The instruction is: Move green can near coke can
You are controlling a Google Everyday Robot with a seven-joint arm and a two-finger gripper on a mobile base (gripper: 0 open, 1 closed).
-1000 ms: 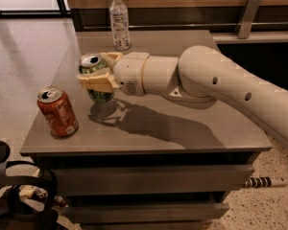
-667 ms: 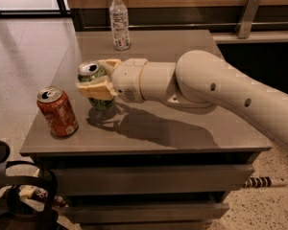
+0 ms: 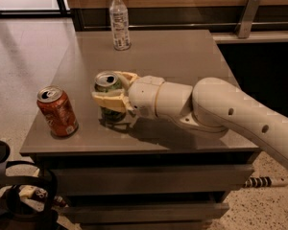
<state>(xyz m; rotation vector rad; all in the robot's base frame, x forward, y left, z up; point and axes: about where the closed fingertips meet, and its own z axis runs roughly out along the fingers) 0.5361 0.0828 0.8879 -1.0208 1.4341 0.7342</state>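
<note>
The green can (image 3: 108, 87) stands upright near the front left of the grey table (image 3: 182, 56), its silver top showing. My gripper (image 3: 111, 91) is shut on the green can, with cream fingers (image 3: 107, 101) wrapped around its body; the white arm reaches in from the right. The coke can (image 3: 57, 111) is reddish-orange with white markings and stands upright near the table's front left corner, a short gap left of the green can.
A clear plastic water bottle (image 3: 119, 20) stands at the back of the table. The table's front edge lies just below the cans. Dark gear with cables (image 3: 14, 195) sits on the floor at the lower left.
My gripper has carried the green can a little to the right and toward the front, farther from the coke can. The coke can and bottle have not moved.
</note>
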